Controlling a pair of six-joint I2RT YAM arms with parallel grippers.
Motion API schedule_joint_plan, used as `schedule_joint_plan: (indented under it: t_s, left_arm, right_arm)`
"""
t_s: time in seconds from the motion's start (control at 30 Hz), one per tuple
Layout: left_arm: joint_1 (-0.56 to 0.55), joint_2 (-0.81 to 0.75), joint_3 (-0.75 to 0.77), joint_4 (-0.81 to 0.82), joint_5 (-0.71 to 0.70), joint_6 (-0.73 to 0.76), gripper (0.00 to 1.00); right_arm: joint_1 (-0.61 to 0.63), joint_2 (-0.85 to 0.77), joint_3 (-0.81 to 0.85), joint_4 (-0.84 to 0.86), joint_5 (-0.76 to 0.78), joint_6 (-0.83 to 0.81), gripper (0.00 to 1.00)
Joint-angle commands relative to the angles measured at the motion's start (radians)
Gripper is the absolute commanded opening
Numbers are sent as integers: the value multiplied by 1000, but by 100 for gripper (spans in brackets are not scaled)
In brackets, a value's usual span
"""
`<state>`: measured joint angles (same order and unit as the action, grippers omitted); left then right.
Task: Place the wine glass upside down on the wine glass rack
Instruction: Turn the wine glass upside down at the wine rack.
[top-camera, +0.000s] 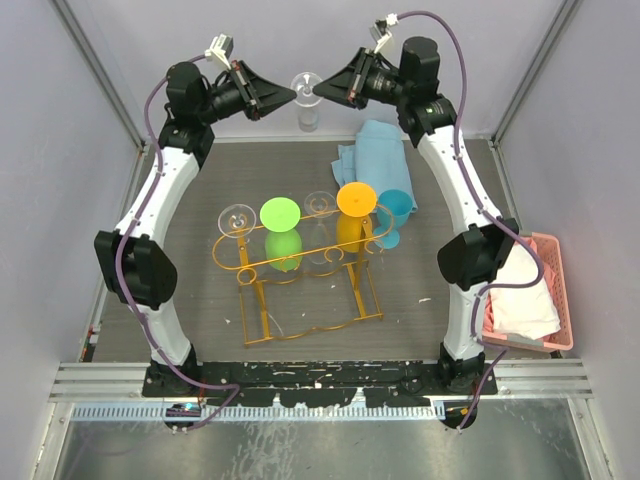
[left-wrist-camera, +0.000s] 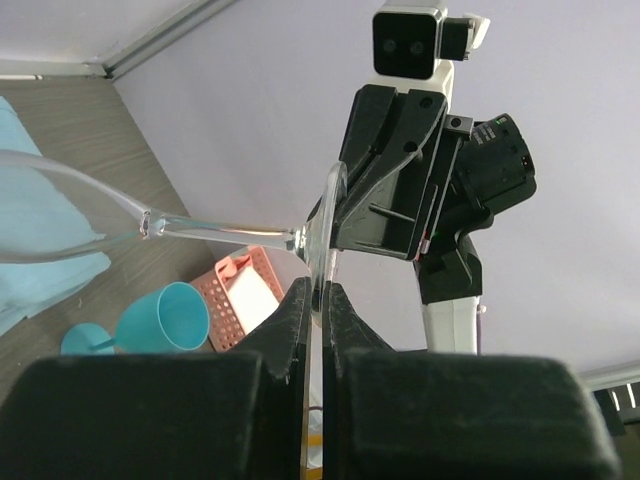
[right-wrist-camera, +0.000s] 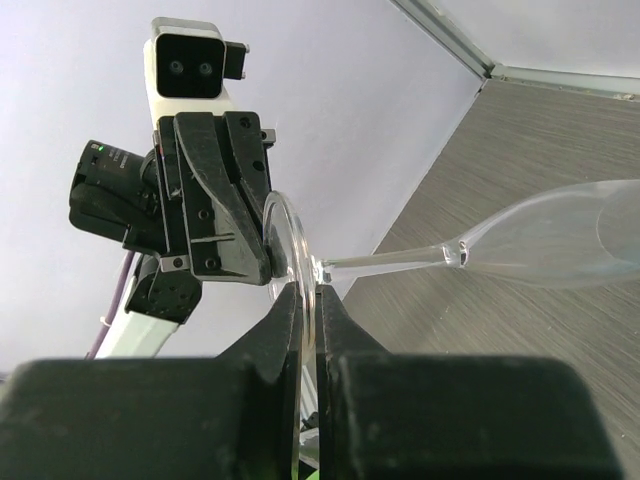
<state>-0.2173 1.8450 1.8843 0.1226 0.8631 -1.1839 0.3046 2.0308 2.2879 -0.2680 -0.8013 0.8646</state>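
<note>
Clear glass (left-wrist-camera: 220, 232) held by left pincer (left-wrist-camera: 318, 292), right pincer (right-wrist-camera: 308, 292).

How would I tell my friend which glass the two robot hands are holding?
Look at the far end of the table, past the orange-gold rack and the blue cloth. There the left hand and right hand both pinch the round foot of a clear wine glass. It's the only glass held up in the air.
</note>
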Motion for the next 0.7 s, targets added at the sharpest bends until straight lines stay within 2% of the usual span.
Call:
schedule_joint_plan:
  t_s: [0.0, 0.13, 0.27, 0.33, 0.47, 0.53, 0.67]
  left_arm:
    - [-19, -63, 65, -11, 3, 45, 0]
    - [-22, -68, 70, -27, -7, 65, 0]
    - [-21, -76, 74, -52, -18, 95, 0]
    - [-20, -79, 78, -57, -21, 100, 0]
    - [-20, -81, 85, -56, -22, 102, 0]
    - [-18, -84, 87, -52, -24, 102, 0]
    - [-8, -91, 85, -45, -31, 101, 0]
  right_arm:
    - [11, -90, 53, 43, 35, -42, 1]
    - [12, -96, 50, 41, 32, -53, 2]
    - [12, -102, 46, 42, 33, -63, 15]
    - [13, -105, 43, 42, 33, -69, 26]
    - [12, -110, 36, 44, 34, -76, 33]
    - [11, -116, 30, 44, 34, -82, 44]
    - [7, -136, 7, 44, 44, -98, 58]
